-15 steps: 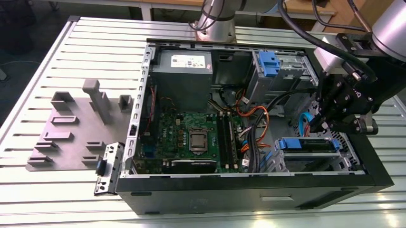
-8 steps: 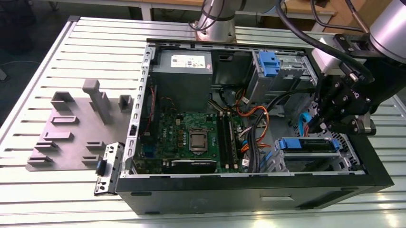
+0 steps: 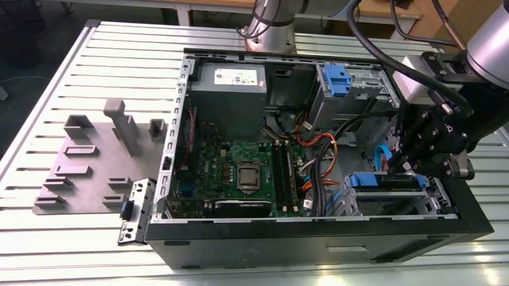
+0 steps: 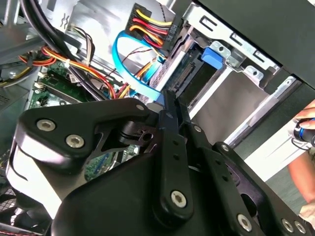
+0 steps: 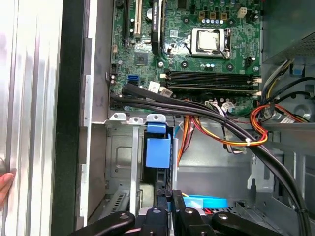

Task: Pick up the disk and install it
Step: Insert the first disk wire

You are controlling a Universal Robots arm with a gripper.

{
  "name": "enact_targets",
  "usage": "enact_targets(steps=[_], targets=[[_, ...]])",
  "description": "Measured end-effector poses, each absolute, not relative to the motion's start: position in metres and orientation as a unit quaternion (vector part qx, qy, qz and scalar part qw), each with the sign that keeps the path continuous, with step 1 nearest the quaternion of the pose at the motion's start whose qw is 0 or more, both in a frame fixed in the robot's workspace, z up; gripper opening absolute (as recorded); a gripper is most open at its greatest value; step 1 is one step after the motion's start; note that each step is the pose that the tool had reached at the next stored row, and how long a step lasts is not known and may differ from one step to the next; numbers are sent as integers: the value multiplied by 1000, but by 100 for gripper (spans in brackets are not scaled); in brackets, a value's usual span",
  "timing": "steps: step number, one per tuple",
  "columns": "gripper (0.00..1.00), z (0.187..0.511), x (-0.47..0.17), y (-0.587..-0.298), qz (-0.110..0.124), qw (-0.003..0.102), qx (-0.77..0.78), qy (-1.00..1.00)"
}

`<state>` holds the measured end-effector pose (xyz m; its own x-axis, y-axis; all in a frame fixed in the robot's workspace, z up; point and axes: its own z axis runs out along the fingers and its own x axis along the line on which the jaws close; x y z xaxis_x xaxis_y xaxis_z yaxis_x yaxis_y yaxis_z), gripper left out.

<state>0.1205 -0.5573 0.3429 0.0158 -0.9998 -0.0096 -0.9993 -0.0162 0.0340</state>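
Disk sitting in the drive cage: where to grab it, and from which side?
Probably the blue end tab of the disk, coming in from the case's open side. The grey cage walls enclose its flat faces, so the tab end is the exposed part; cables crowd the motherboard side.

Black gripper (image 3: 433,156), angular linkage plates studded with silver screws. Thick black cables (image 3: 374,44) loop off the grey arm (image 3: 489,33).

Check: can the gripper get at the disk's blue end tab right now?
Probably yes. The gripper hangs just above the disk in its bay at the case's lower corner on the exterior view's right, with nothing between. The light-blue data cable runs close alongside and could snag.
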Motion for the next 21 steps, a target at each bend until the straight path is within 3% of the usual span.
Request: enact_targets(steps=[21], targets=[[16, 339, 123, -559, -15, 9, 713, -701]])
